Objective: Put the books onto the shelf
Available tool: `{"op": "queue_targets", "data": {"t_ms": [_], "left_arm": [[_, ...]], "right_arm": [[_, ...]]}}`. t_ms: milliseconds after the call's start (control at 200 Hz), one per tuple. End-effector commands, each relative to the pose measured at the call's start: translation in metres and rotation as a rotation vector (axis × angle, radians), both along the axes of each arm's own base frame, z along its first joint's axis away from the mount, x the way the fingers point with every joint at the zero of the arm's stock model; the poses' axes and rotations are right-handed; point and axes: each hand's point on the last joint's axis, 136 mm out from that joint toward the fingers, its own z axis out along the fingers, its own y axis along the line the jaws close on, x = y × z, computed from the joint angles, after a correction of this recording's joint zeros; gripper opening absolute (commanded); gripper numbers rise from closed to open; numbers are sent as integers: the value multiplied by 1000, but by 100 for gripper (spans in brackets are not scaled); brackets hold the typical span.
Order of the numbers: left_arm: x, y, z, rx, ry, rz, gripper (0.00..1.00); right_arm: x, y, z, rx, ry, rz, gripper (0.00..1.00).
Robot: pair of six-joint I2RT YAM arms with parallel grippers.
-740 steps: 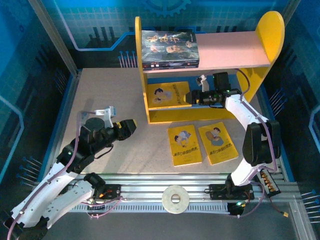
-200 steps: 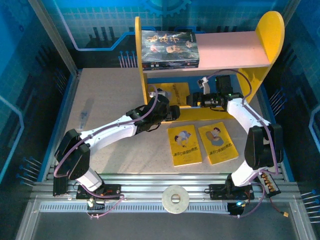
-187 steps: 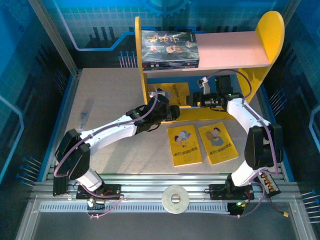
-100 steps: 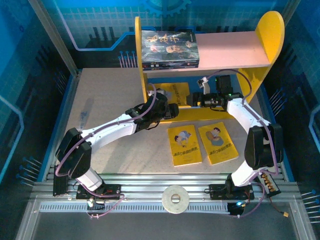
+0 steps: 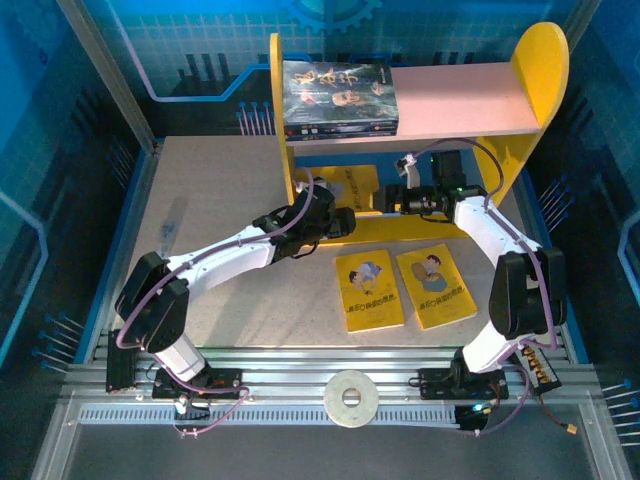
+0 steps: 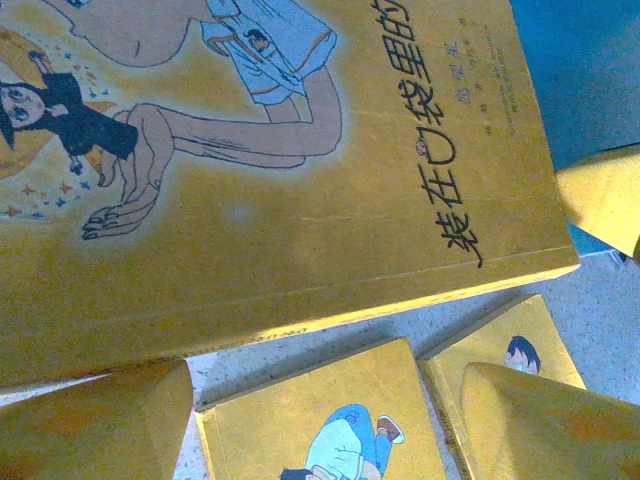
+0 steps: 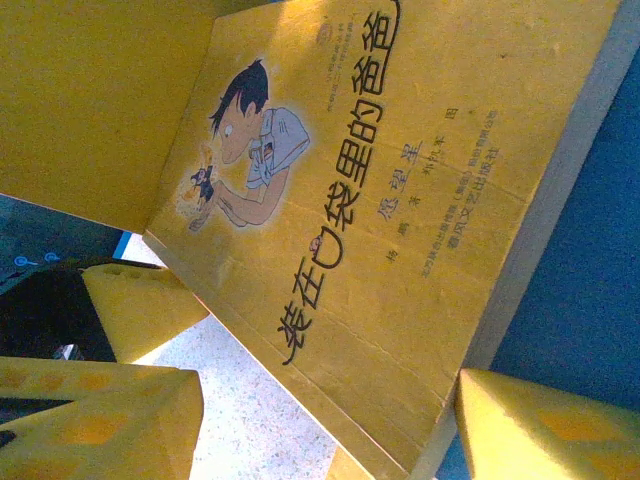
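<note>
The shelf point(image 5: 545, 62) stands at the back of the table. A stack of dark books point(image 5: 338, 95) lies on the left of its pink upper board. On the blue lower board lies one yellow cartoon book point(image 5: 358, 182) point(image 6: 250, 200) point(image 7: 380, 180). Two more yellow books point(image 5: 368, 290) point(image 5: 435, 285) lie flat on the table in front. My left gripper point(image 5: 345, 222) point(image 6: 325, 410) hovers open at the shelf's front edge, over the shelved book's near edge. From the right, my right gripper point(image 5: 390, 198) point(image 7: 325, 410) reaches into the lower tier, open beside that book's corner.
A white ring point(image 5: 351, 397) rests on the metal rails at the near edge. Blue panels wall in the table on the left, right and back. The shelf's yellow side panels point(image 5: 283, 150) bound the lower tier.
The left arm swung from the table's left to the shelf front and now covers part of the shelved book. Over the last second it only crept slightly; the right arm stays put.
</note>
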Motion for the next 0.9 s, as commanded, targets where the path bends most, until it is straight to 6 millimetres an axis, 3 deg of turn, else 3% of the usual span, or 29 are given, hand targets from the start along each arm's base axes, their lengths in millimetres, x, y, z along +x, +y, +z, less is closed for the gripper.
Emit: {"op": "queue_targets", "data": {"t_ms": [0,896], "left_arm": [[3,0,-2,-10,-1,0,72],[11,6,-4,-7,4,10,72]], "right_arm": [[-2,10,2,43,-1,44,68],[-2,11,-1,42,3,47,68]]}}
